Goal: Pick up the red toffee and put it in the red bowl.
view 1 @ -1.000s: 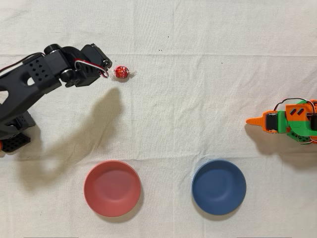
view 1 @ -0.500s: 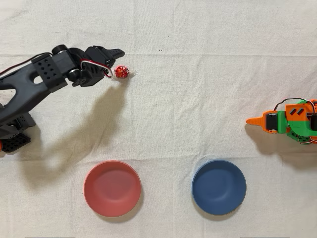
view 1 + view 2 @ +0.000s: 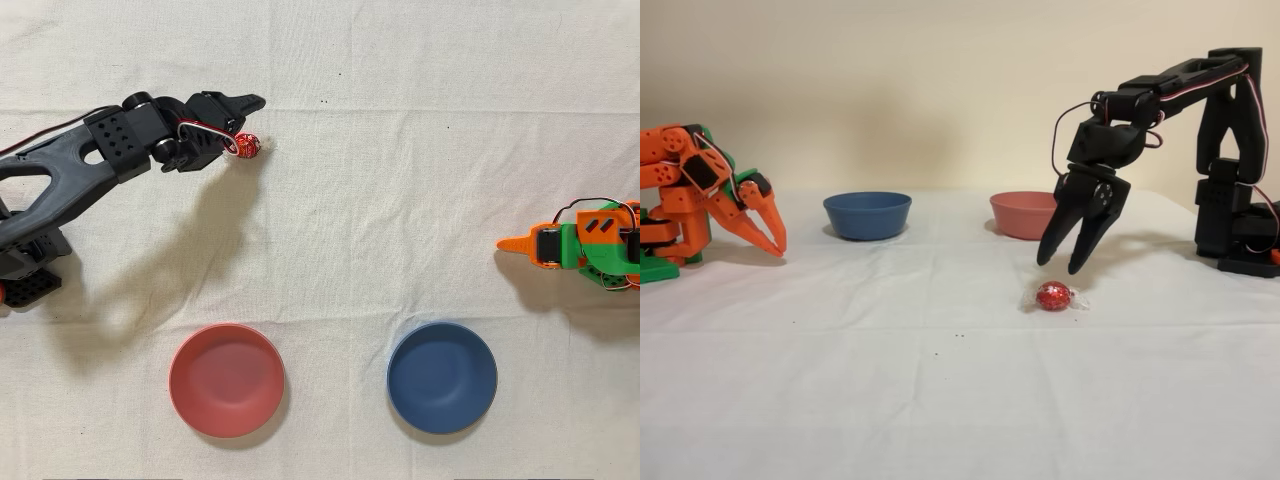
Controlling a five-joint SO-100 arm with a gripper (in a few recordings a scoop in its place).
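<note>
The red toffee [image 3: 249,147] [image 3: 1053,295] lies on the white cloth, a small shiny red ball with clear twisted ends. My black arm's gripper [image 3: 245,123] [image 3: 1061,264] hangs open just above it, fingers pointing down and spread, not touching it. In the overhead view the gripper covers the sweet's left edge. The red bowl [image 3: 227,380] [image 3: 1025,214] sits empty at the lower left of the overhead view, and behind the gripper in the fixed view.
A dark blue bowl [image 3: 442,377] [image 3: 868,214] stands empty beside the red one. The idle orange arm [image 3: 585,245] [image 3: 700,195] rests at the right edge of the overhead view. My arm's base [image 3: 1240,230] stands at the fixed view's right.
My gripper has reached to the right in the overhead view, from beside the toffee to over it, with one finger now stretched past it. The toffee has stayed put.
</note>
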